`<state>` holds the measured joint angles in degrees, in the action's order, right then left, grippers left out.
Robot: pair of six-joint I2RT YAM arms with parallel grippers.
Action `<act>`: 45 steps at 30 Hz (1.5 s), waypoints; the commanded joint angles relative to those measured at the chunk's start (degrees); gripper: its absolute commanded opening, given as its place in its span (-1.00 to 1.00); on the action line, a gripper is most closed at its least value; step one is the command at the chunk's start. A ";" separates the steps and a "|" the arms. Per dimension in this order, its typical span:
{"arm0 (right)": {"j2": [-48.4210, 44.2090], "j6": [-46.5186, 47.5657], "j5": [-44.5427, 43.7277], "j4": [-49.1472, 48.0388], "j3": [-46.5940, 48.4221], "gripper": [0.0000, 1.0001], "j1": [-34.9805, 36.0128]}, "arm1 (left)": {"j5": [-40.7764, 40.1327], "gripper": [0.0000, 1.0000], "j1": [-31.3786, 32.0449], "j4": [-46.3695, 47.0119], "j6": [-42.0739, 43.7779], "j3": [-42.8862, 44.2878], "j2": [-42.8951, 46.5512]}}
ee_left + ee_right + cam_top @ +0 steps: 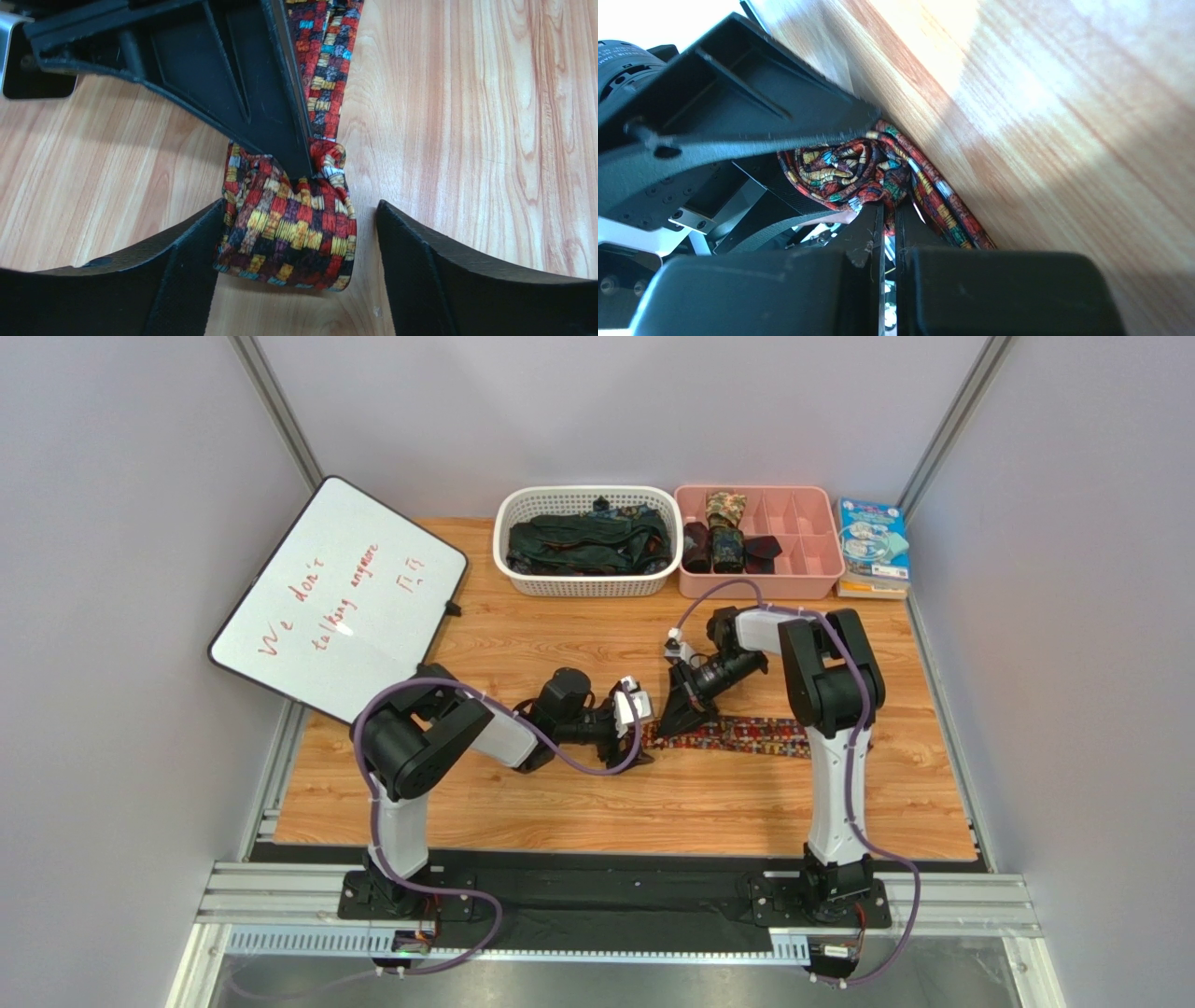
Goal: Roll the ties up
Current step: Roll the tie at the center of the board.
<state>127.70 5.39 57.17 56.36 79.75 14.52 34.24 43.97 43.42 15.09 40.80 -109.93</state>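
A tie with a busy red-orange-yellow pattern lies flat on the wooden table, its left end wound into a small roll. My left gripper is open around that roll: the left finger is against the roll's side and the right finger stands apart. My right gripper comes down from above and is shut on the fabric at the roll's top edge. In the top view the left gripper and the right gripper meet at the tie's left end.
A white basket holding dark loose ties stands at the back. Beside it a pink divided tray holds rolled ties. A whiteboard leans at the left, and a blue booklet lies at the back right.
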 commanded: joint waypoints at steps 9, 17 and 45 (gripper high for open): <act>4.49 2.96 -2.77 3.58 1.11 -1.00 2.61 | 1.10 -0.33 1.83 -11.59 5.74 3.32 -0.55; -3.15 2.00 -1.62 5.43 1.47 -0.37 -1.86 | -4.53 -0.88 1.83 -32.85 5.12 10.78 2.52; -3.79 -13.21 3.58 -13.82 -7.76 -0.73 -0.46 | -23.34 -0.77 7.54 -65.66 4.86 33.12 -6.26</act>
<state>123.31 -6.57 61.89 44.84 73.19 12.21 13.26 51.11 -18.48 20.43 74.22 -112.75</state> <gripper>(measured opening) 0.268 0.330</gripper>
